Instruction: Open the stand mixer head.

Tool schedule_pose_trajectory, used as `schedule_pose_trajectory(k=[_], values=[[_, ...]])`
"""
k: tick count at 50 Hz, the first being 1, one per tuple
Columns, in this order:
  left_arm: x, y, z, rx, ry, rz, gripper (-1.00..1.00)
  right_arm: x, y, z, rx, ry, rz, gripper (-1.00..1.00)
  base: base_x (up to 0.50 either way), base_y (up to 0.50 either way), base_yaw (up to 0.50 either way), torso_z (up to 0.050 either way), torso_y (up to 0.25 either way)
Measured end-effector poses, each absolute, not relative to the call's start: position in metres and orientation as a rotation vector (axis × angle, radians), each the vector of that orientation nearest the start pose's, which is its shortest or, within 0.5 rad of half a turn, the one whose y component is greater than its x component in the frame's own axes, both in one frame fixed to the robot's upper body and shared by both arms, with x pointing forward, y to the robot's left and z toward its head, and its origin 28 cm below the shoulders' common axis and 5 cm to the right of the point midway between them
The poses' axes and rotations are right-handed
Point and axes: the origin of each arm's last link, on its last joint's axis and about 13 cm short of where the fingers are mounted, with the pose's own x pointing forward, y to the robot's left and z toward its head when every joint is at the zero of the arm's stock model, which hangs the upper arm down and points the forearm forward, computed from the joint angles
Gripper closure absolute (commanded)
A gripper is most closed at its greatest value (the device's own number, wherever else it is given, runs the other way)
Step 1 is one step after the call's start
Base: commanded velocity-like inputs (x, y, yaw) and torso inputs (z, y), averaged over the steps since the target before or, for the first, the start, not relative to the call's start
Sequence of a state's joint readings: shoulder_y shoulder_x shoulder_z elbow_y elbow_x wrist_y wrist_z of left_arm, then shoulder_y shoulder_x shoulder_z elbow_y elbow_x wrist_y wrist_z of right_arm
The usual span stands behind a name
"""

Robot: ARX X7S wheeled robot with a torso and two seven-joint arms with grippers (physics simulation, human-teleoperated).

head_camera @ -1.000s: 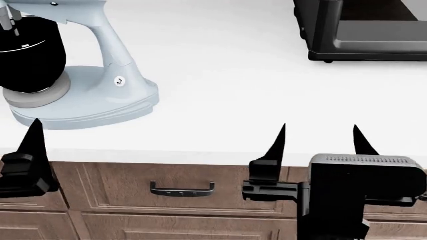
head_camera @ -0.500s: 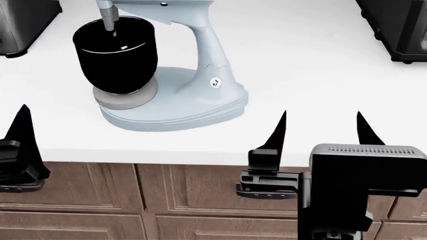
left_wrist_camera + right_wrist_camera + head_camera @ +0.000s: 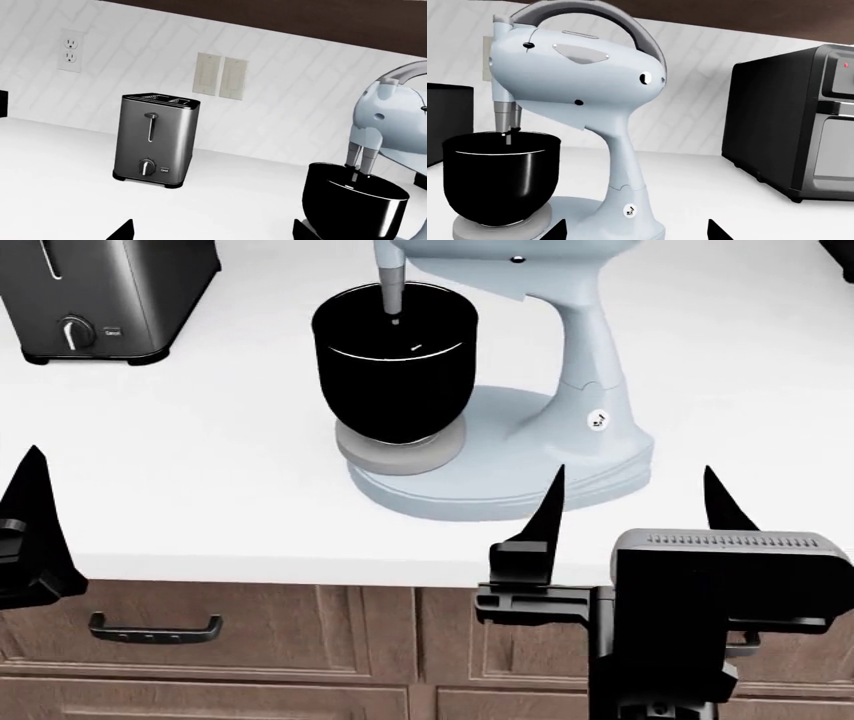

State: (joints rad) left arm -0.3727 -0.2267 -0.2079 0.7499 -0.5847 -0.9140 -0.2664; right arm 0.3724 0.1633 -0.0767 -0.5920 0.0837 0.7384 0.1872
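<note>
Here, in the head view, the mixer head [image 3: 514, 260] sits lowered over the black bowl [image 3: 395, 355] on the white counter [image 3: 200, 470], a toaster [image 3: 100, 295] far to its left. The right gripper [image 3: 630, 505] hangs before the counter edge, fingers spread apart. Only one finger of the left gripper [image 3: 34, 530] shows, but its wrist view shows both, spread apart.

In the left wrist view, the toaster [image 3: 157, 142] stands well apart from the bowl [image 3: 353, 205].

In the right wrist view, the head [image 3: 574, 75] is down, its shaft [image 3: 507, 117] entering the bowl [image 3: 497, 177], with an oven [image 3: 794, 135] beside.

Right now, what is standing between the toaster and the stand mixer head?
In the left wrist view, only bare white counter and tiled wall lie between the toaster and the stand mixer head; the black bowl sits under the head.
</note>
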Motion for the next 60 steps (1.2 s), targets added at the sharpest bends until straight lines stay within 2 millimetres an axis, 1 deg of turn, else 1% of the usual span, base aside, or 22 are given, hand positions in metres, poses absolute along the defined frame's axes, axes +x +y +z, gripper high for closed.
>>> schedule_pose_trajectory(k=[3, 16, 17, 25, 29, 39, 47, 53, 60], values=[[0.222, 0.242, 0.192, -0.17, -0.21, 0.021, -1.0, 0.248, -0.109, 0.168, -0.1, -0.218, -0.09, -1.0, 0.42, 0.0, 0.0, 0.0, 0.0], [0.22, 0.242, 0.192, -0.175, -0.214, 0.017, -1.0, 0.248, -0.11, 0.166, -0.082, -0.2, -0.09, -1.0, 0.0, 0.0, 0.0, 0.0, 0.0], [0.22, 0.243, 0.192, -0.176, -0.214, 0.017, -1.0, 0.248, -0.11, 0.166, -0.079, -0.199, -0.089, 1.0, 0.0, 0.0, 0.0, 0.0, 0.0], [0.219, 0.243, 0.191, -0.178, -0.213, 0.016, -1.0, 0.253, -0.112, 0.166, -0.074, -0.204, -0.079, 1.0, 0.0, 0.0, 0.0, 0.0, 0.0], [0.22, 0.243, 0.189, -0.181, -0.209, 0.015, -1.0, 0.261, -0.112, 0.167, -0.086, -0.202, -0.066, 1.0, 0.0, 0.0, 0.0, 0.0, 0.0], [0.222, 0.244, 0.187, -0.188, -0.206, 0.011, -1.0, 0.297, -0.111, 0.171, -0.132, -0.197, -0.06, 1.0, 0.0, 0.0, 0.0, 0.0, 0.0], [0.227, 0.245, 0.188, -0.189, -0.21, 0.015, -1.0, 0.324, -0.109, 0.166, -0.159, -0.18, -0.068, 1.0, 0.0, 0.0, 0.0, 0.0, 0.0], [0.23, 0.245, 0.188, -0.191, -0.211, 0.019, -1.0, 0.337, -0.107, 0.159, -0.171, -0.158, -0.071, 1.0, 0.0, 0.0, 0.0, 0.0, 0.0], [0.232, 0.246, 0.187, -0.192, -0.212, 0.025, -1.0, 0.348, -0.107, 0.148, -0.187, -0.131, -0.079, 1.0, 0.0, 0.0, 0.0, 0.0, 0.0]])
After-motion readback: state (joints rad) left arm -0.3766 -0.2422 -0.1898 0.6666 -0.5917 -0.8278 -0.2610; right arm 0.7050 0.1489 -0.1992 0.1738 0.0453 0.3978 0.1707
